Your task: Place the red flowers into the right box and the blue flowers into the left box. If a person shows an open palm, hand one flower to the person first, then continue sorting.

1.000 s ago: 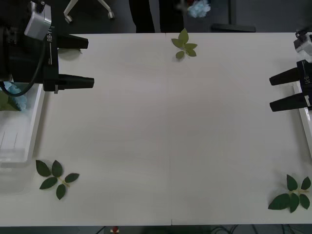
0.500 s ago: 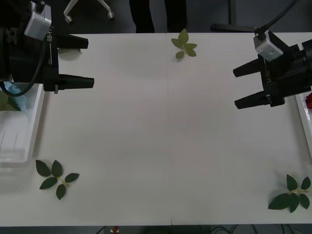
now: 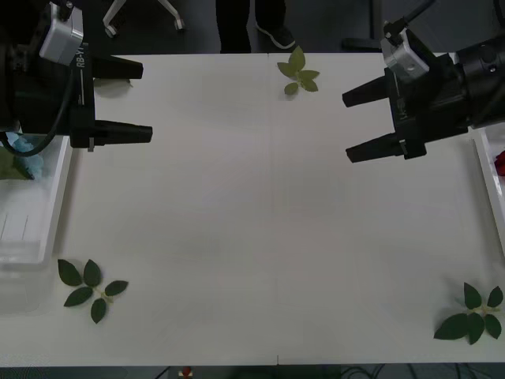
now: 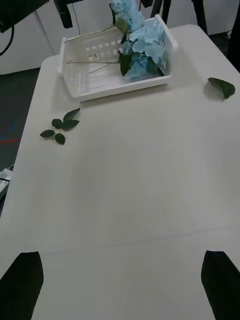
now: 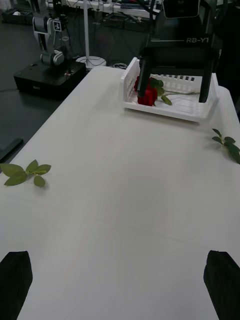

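Pale sky-blue fluffy flowers (image 4: 140,45) lie in white plastic left tray (image 4: 100,82), 9 o'clock; deep-red roses (image 5: 148,93) in white right tray (image 5: 165,107), 3 o'clock. Left gripper (image 3: 138,101) and right gripper (image 3: 357,125) wide open, empty, above white table (image 3: 260,229).

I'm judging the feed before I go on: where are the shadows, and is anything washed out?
Front view: the left end effector and right end effector cast only faint, soft shadows on the table; the left box nearly blends into it. Right wrist view: even light, the blue flowers clear. Left wrist view: the red flowers clear, the room behind dim.
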Robot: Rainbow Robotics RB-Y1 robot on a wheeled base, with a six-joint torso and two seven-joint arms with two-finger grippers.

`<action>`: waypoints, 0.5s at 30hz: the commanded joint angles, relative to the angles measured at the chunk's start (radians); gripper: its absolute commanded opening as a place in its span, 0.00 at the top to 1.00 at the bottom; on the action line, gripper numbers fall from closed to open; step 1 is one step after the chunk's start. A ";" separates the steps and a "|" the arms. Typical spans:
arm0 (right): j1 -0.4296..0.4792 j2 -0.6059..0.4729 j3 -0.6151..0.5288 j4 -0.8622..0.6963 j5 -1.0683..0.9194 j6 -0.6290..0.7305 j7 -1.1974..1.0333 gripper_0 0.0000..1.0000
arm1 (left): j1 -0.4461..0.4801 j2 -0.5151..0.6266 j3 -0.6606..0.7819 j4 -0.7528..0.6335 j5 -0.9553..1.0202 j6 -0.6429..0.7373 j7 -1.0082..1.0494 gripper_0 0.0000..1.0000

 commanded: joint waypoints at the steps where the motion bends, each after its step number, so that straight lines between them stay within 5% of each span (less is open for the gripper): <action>1: -0.022 0.020 0.001 -0.013 0.025 -0.003 0.030 0.08 | 0.014 0.007 0.002 -0.014 0.002 -0.005 0.019 0.00; 12: -0.022 0.020 0.001 -0.013 0.025 -0.003 0.030 0.07 | 0.014 0.007 0.002 -0.014 0.002 -0.005 0.019 0.00; 15: -0.022 0.020 0.001 -0.013 0.025 -0.003 0.030 0.00 | 0.014 0.007 0.002 -0.014 0.002 -0.005 0.019 0.00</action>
